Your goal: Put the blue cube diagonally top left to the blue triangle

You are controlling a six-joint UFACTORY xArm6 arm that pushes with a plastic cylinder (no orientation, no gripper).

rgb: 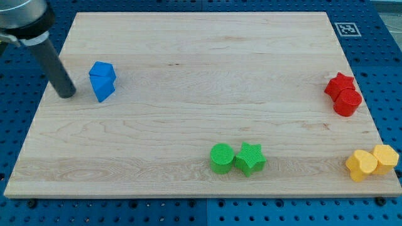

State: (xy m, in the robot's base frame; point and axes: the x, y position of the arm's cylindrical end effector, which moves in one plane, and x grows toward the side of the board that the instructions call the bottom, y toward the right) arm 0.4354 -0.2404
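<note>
You have no jaws here, only my tip (65,94), touching nothing, just left of the blue cube (103,71). That cube touches the blue triangle (102,89) on the counter (188,75) from above.

**Matt blocks on pale wood**

A smooth, light-grained wooden board (188,75) carries matt, plastic-looking blocks, among them a blue cube (103,71) and blue triangle (102,90). The dark rod looks matt, ending at my tip (66,95).

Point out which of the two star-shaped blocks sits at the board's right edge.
The red star, at the view's right edge, touching the red cylinder below it. The green star sits near the bottom middle, beside the green cylinder.
</note>
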